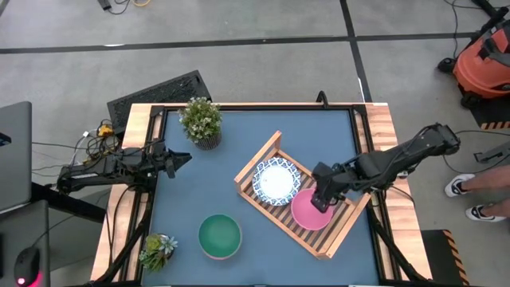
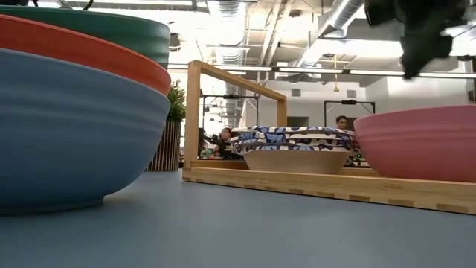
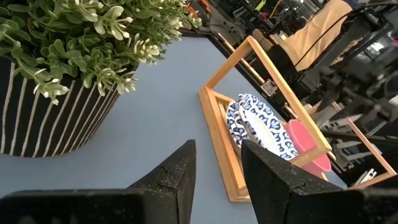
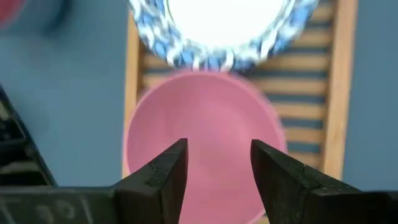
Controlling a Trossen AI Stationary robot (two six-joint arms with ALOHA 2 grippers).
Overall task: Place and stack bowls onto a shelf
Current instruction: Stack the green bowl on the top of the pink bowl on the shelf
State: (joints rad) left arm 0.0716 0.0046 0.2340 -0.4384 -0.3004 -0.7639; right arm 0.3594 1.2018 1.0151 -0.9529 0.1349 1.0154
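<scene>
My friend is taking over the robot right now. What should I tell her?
Right gripper: open, empty, above the pink bowl lying on the shelf.
Left gripper: open, empty, waiting at the table's left side near the striped-pot plant.
Done: blue-patterned bowls stacked on the shelf, pink bowl beside them.
Left: the stack of bowls with the green bowl on top sits on the table, off the shelf.
</scene>
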